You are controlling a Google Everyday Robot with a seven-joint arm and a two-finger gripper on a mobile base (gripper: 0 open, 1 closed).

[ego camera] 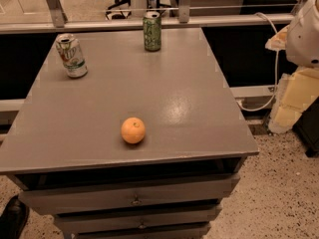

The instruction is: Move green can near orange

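The green can (152, 31) stands upright at the far edge of the grey table (199, 108), a little right of its middle. It is dark green and mottled, with a silver top. The orange (133, 130) lies near the front edge, well apart from the can. My gripper (295, 99) hangs beyond the table's right side, below the white arm housing (305, 31). It is far from both the can and the orange and touches nothing on the table.
A white-and-silver can (71, 56) with green and red markings stands at the far left of the table. Drawers (134, 199) sit under the tabletop. A rail (149, 23) runs behind the table. A white cable (273, 68) hangs at the right. The floor is speckled.
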